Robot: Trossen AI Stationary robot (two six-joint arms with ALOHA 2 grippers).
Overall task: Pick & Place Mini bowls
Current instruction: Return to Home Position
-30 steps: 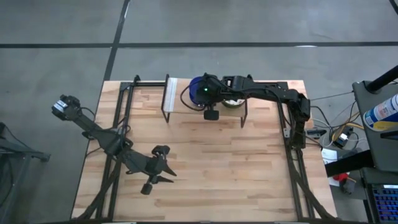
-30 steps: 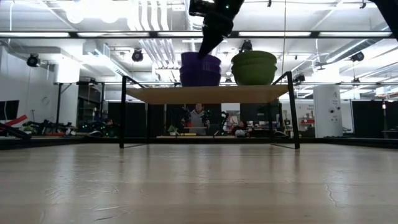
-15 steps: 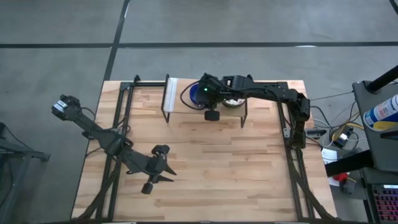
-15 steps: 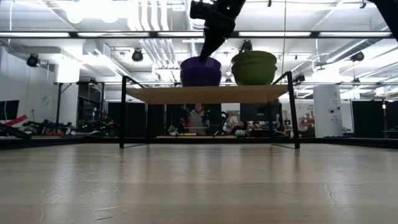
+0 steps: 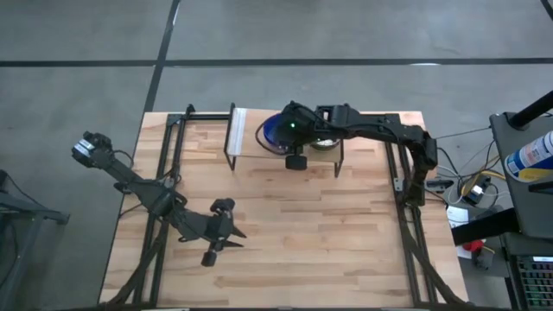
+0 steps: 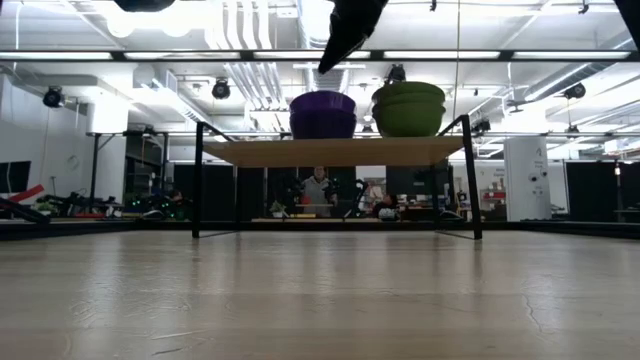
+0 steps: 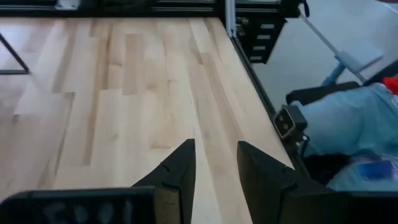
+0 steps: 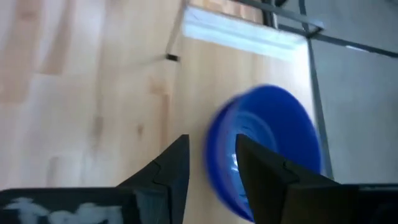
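A stack of deep blue mini bowls [image 6: 322, 113] [image 5: 273, 130] stands on its base on a small wooden shelf [image 6: 335, 152] at the table's far side. A second stack of mini bowls [image 6: 408, 108] stands to its right. My right gripper [image 6: 328, 62] [image 8: 211, 163] is open just above the blue stack's rim [image 8: 267, 149] and touches nothing. My left gripper [image 5: 222, 230] [image 7: 214, 165] rests open over bare table near the front left, with nothing between its fingers.
The shelf stands on thin black legs [image 6: 197, 180] with free space under it. A white strip [image 5: 237, 130] lies at the shelf's left end. Black frame rails [image 5: 164, 173] run along the table's sides. Bare wood [image 5: 311, 225] fills the table's middle and front.
My right gripper has opened and let go of the top blue bowl, which sat tilted and has settled level onto the blue stack. The gripper has then risen clear of the stack.
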